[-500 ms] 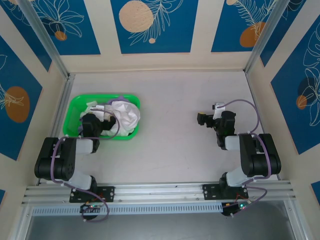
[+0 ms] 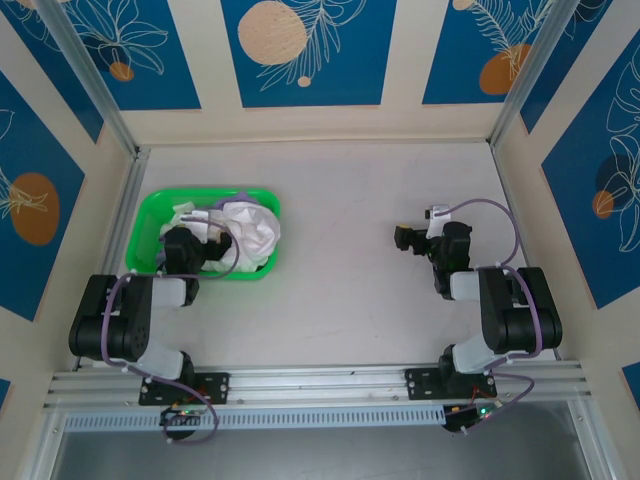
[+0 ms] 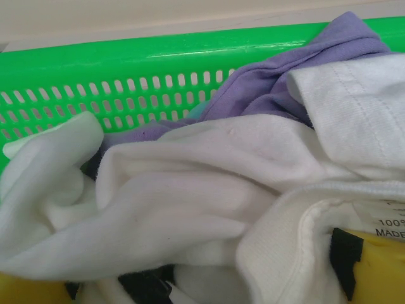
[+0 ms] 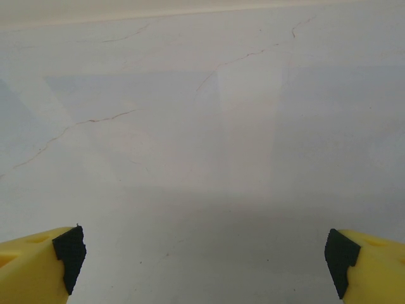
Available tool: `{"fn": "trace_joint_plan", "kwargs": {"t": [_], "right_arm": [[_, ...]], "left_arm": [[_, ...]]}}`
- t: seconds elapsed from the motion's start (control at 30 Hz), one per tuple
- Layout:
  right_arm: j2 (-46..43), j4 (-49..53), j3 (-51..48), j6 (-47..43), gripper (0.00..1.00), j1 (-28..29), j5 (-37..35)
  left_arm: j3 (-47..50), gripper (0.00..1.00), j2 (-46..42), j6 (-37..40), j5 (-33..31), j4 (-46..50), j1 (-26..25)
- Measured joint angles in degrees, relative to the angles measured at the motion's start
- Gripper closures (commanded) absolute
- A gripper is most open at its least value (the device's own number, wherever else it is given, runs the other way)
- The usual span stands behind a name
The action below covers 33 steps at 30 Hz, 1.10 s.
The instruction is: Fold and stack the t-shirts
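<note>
Left hand spread wide around the white t-shirt in the basket; right hand wide open, empty.

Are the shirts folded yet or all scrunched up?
Scrunched up. The white shirt and purple shirt lie crumpled together in the green basket, not folded.

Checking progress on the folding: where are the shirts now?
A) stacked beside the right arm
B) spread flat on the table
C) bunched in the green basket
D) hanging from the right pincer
C: the white shirt and the lavender shirt lie crumpled together inside the basket, neither one folded yet.
</note>
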<state>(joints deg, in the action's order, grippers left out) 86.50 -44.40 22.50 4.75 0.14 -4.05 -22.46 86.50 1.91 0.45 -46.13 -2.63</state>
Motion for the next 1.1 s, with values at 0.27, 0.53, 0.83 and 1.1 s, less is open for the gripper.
{"fn": "trace_joint_plan", "kwargs": {"t": [0.27, 0.53, 0.83, 1.1], "right_arm": [[0.0, 0.0, 0.0, 0.0, 0.01, 0.0, 0.0], [-0.2, 0.3, 0.0, 0.0, 0.01, 0.3, -0.7], [-21.2, 12.9, 2.2, 1.7, 0.01, 7.0, -7.5], [-30.7, 28.6, 14.2, 24.7, 0.01, 0.7, 3.7]], "left_arm": [[0.0, 0.00, 0.0, 0.0, 0.0, 0.0, 0.0], [-0.1, 0.00, -0.2, 0.0, 0.0, 0.4, 0.0], [-10.5, 0.00, -23.7, -5.5, -2.4, 24.3, -2.4], [-26.0, 0.00, -28.7, -19.7, 3.7, 40.2, -3.5]]}}
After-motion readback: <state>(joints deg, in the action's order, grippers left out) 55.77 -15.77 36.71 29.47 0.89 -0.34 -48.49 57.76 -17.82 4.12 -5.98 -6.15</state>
